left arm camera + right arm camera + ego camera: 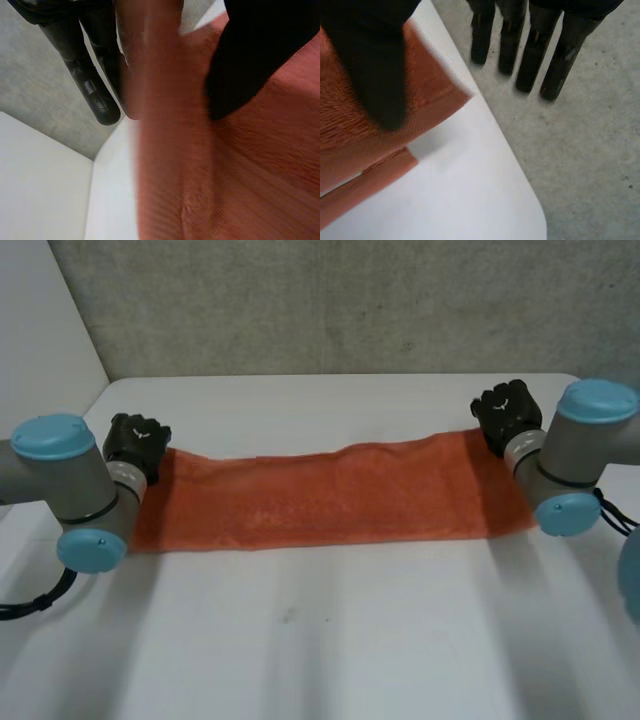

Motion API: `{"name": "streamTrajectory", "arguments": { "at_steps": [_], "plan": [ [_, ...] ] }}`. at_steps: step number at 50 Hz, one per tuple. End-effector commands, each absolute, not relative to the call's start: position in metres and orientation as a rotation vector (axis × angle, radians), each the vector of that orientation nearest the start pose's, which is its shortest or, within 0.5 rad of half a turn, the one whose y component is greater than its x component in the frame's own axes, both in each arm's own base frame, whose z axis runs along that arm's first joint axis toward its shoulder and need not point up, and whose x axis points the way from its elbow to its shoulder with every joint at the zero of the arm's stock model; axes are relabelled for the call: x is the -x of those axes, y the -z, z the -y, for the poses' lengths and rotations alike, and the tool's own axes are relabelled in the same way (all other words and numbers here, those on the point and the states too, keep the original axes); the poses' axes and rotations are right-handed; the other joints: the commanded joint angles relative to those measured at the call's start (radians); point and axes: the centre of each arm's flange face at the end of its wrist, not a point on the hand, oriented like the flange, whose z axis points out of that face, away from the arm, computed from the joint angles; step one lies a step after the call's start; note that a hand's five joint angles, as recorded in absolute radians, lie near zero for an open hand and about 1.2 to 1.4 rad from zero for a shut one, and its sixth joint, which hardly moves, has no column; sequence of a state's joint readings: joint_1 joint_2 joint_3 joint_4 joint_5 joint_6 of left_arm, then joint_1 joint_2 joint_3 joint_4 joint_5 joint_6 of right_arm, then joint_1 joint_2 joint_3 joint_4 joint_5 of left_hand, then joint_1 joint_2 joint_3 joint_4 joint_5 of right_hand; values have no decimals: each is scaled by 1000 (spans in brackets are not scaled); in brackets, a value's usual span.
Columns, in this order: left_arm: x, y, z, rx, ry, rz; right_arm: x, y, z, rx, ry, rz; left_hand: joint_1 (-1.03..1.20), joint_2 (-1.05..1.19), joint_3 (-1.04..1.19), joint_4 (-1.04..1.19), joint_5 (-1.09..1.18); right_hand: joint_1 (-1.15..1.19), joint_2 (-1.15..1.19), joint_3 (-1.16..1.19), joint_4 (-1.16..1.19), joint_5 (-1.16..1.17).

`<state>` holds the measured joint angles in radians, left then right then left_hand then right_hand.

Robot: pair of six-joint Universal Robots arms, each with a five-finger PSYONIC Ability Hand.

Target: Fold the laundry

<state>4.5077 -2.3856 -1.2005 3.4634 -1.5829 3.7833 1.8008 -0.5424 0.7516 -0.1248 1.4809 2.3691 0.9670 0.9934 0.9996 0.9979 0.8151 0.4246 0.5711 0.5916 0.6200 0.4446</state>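
Cloth (320, 495): orange-red, pulled out in a long band across the white table (320, 640), running 9 to 3 o'clock just above centre in the head view. It lies mostly flat, with a slight ridge along the far edge near the middle.

Left hand (138, 440): at about 9 o'clock, on the far left corner of the cloth. In the left wrist view that end of the cloth rises between its straight fingers (95, 90) and the thumb (250, 60), so it's pinching the corner.

Right hand (507, 412): at about 2 o'clock, on the far right corner. In the right wrist view its thumb (375, 65) sits on top of the corner, which is up off the table with a shadow under it. Reads as an open hand, not a pinch. Its other fingers (555, 55) are straight, slightly apart, and reach past the corner and the table edge.

The two hands are well apart, one at each end of the band. Grey wall (330, 300) at 12 o'clock behind the table.
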Motion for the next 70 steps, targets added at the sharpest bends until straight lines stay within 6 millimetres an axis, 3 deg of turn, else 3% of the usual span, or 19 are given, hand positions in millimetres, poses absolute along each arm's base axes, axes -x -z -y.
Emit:
{"name": "streamTrajectory", "arguments": {
  "at_steps": [1, 4, 9, 13, 16, 19, 25, 31, 36, 43, 47, 48, 49, 55, 61, 62, 64, 66, 70],
  "plan": [
    [233, -134, 412, -886, 1943, -1907, -258, -128, 455, 1229, 2299, -2240, -792, -819, -825, -823, -815, -250, -397, -417, -445, -445],
    [238, -140, 404, -887, 1980, -1879, -256, -132, 448, 1106, 2247, -2266, -792, -819, -825, -823, -815, -250, -397, -417, -445, -445],
    [235, -149, 387, -891, 1964, -1898, -244, -190, 425, 841, 2239, -2214, -792, -819, -825, -823, -815, -250, -397, -417, -445, -445],
    [234, -160, 366, -901, 1965, -1908, -237, -204, 401, 810, 2177, -2212, -792, -819, -825, -823, -815, -250, -397, -417, -445, -445],
    [231, -168, 350, -900, 1969, -1921, -224, -204, 386, 826, 2100, -2262, -792, -819, -825, -823, -815, -250, -397, -417, -445, -445],
    [233, -171, 329, -894, 1994, -1970, -198, -194, 365, 826, 1909, -2396, -792, -819, -825, -823, -815, -250, -397, -417, -445, -445],
    [236, -169, 314, -867, 2023, -2043, -187, -171, 352, 833, 1751, -2460, -792, -819, -825, -823, -815, -146, -293, -313, -342, -341],
    [238, -170, 314, -855, 2049, -2040, -178, -160, 365, 834, 1801, -2392, -792, -819, -825, -823, -815, 215, 68, 48, 19, 20],
    [239, -171, 319, -826, 2101, -1985, -177, -129, 373, 847, 1736, -2400, -792, -819, -825, -823, -815, 324, 177, 157, 128, 129],
    [234, -165, 319, -819, 2087, -1994, -175, -122, 377, 904, 1743, -2416, -792, -819, -825, -823, -815, 397, 250, 230, 202, 202],
    [233, -165, 319, -816, 2083, -1996, -173, -121, 379, 919, 1750, -2422, -792, -819, -825, -823, -815, 687, 540, 520, 491, 492],
    [233, -165, 319, -816, 2083, -1996, -170, -121, 382, 914, 1760, -2429, -792, -819, -825, -823, -815, 935, 788, 768, 740, 740],
    [233, -164, 319, -817, 2082, -1997, -170, -123, 384, 910, 1771, -2431, -792, -819, -825, -823, -815, 971, 825, 804, 776, 777],
    [233, -163, 316, -822, 2075, -2005, -150, -126, 400, 843, 1833, -2527, -792, -819, -825, -823, -815, 972, 825, 805, 776, 777],
    [232, -163, 315, -818, 2069, -2008, -108, -139, 421, 883, 1985, -2758, -792, -819, -825, -823, -815, 972, 825, 805, 776, 777],
    [232, -163, 315, -818, 2069, -2008, -93, -142, 426, 929, 2029, -2849, -792, -819, -825, -823, -815, 972, 825, 805, 776, 777],
    [232, -163, 315, -818, 2069, -2008, -85, -145, 429, 954, 2049, -2890, -792, -819, -825, -823, -815, 972, 825, 805, 776, 777],
    [232, -163, 315, -818, 2069, -2008, -61, -161, 439, 1027, 2139, -3017, -792, -819, -825, -823, -815, 972, 825, 805, 776, 777],
    [232, -163, 315, -816, 2070, -2006, -70, -178, 449, 1043, 2337, -2888, -792, -819, -825, -823, -815, 972, 825, 805, 776, 777]
  ]
}}
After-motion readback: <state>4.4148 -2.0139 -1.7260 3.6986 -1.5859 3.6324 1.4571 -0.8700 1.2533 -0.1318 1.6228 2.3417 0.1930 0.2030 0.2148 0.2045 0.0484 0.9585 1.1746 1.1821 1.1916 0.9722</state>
